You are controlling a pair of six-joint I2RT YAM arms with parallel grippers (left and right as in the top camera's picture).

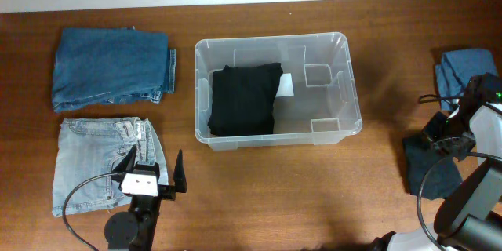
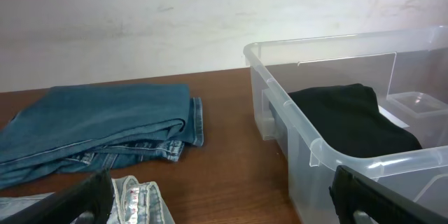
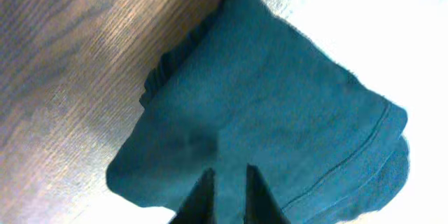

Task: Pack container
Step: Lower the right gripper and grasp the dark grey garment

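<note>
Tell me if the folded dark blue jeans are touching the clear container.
Apart. The overhead view shows a strip of bare table between the dark blue jeans and the container, along its left wall.

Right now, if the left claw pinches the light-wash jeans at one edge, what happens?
The light-wash jeans lie folded in loose layers, so they'd probably sag and unfold. Denim this thick looks heavyish for cloth, neither slippery nor fragile. Pushed, they'd likely bunch on the wooden table instead of sliding.

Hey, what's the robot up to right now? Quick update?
Left jaws open, empty. Right jaws narrow over blue cloth, grip unclear. Container holds one black garment. Opening unobstructed.
</note>
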